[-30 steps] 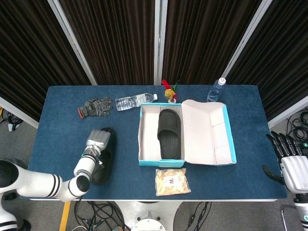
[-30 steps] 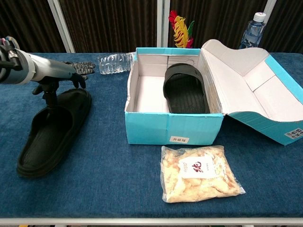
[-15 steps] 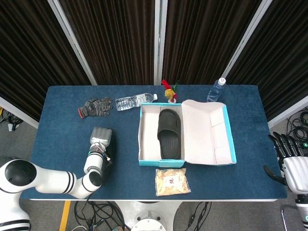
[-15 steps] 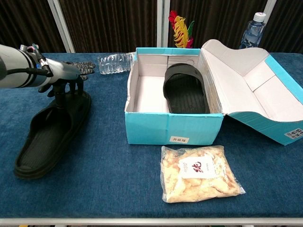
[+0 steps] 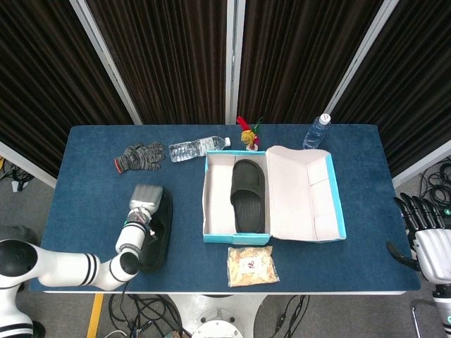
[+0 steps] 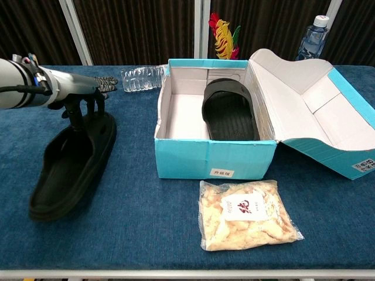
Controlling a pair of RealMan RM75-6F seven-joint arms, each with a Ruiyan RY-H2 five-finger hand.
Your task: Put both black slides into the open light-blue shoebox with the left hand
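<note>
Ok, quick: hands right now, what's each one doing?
Left hand: gripping the strap of the slide on the table.
Right hand: open, holding nothing, off the table's right edge.

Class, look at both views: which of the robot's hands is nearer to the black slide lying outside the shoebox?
Left. The left hand grips the slide on the table at its strap end, while the right hand hangs beyond the table's far right edge, past the shoebox.

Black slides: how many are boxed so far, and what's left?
One black rubber slide already lies inside the open light-blue cardboard shoebox, on its right side. The left hand grips the strap end of the second black slide, which is still left of the box. Left: carry it into the free left half. The right hand idles off the table.
</note>
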